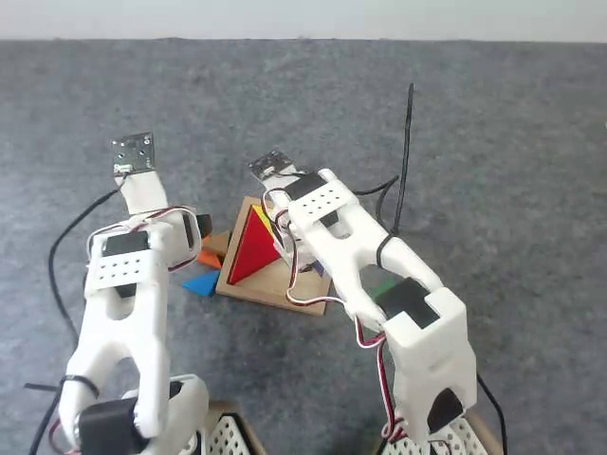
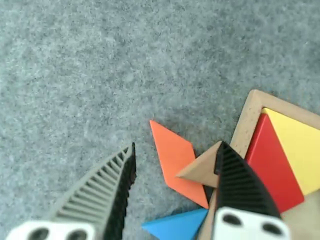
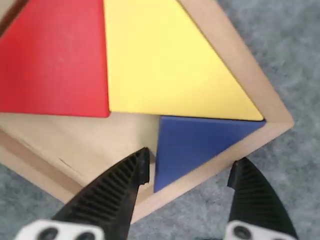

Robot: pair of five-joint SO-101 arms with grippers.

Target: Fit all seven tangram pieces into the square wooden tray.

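The square wooden tray [image 1: 273,298] lies on the grey bench [image 1: 493,142] between the two arms. Inside it, a red triangle [image 1: 250,248] and a yellow triangle [image 3: 165,65] lie flat, edge to edge, and a dark blue triangle [image 3: 195,142] sits in the tray corner, touching one of the yellow one's short sides. The rest of the tray floor is bare wood.

The right claw [image 3: 192,160] hangs over that corner with its jaws wide apart and holds nothing. One finger is above the bare floor just beside the dark blue triangle; the other is out past the tray rim.

Just outside the tray, on the left arm's side, an orange parallelogram [image 2: 177,160], a tan triangle [image 2: 200,171] and a light blue triangle [image 2: 177,226] lie close together on the bench. The tan one rests partly on the orange piece and against the rim. The left claw [image 2: 176,150] is spread wide over these pieces, gripping none.
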